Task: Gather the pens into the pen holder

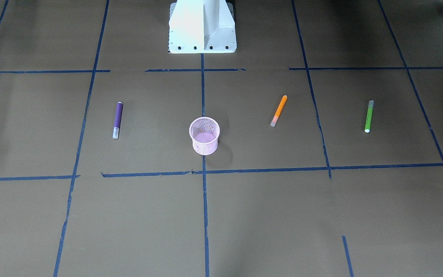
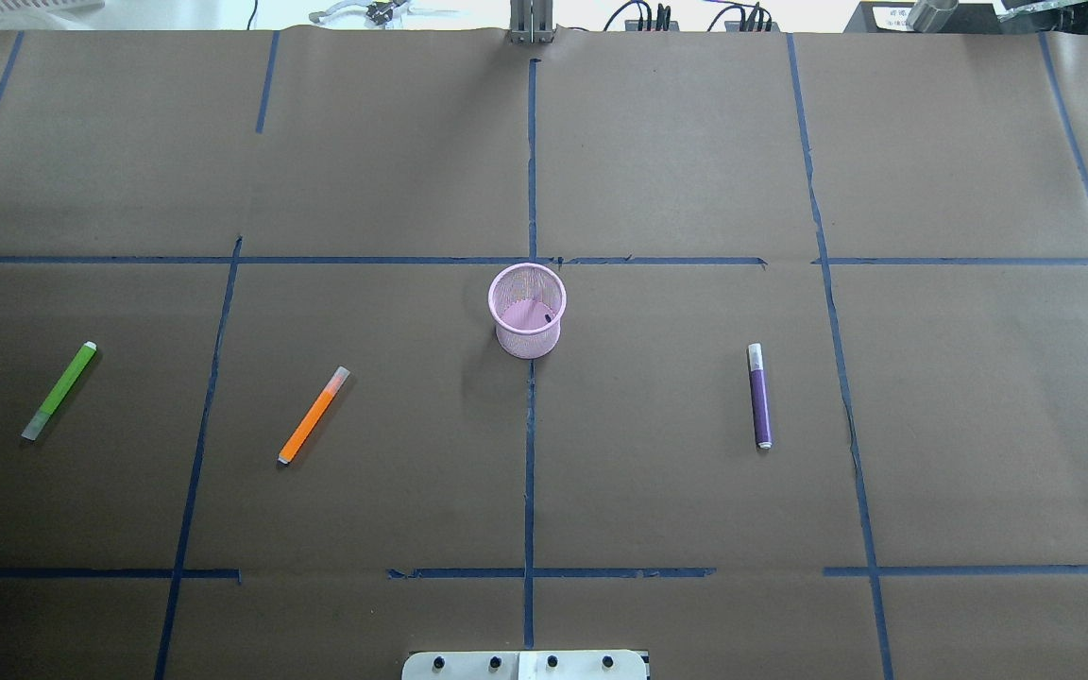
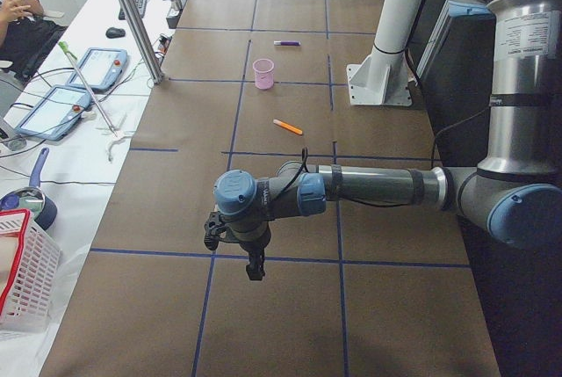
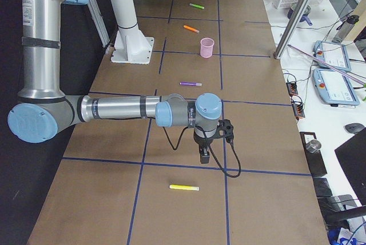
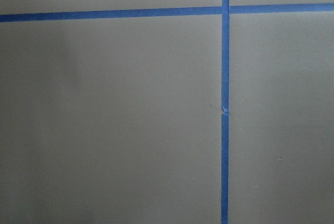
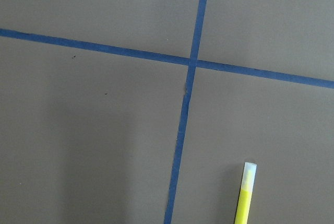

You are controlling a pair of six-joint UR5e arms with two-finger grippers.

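The pink mesh pen holder stands upright and empty mid-table. A purple pen, an orange pen and a green pen lie flat around it, all apart from it. A yellow pen lies near the table's end on my right. My right gripper hangs above the paper just short of the yellow pen. My left gripper hangs over the opposite table end, far from any pen. I cannot tell whether either gripper is open or shut.
The white robot base stands at the table's near edge. Blue tape lines grid the brown paper. A white basket, tablets and a metal post sit on the side bench beyond the far edge.
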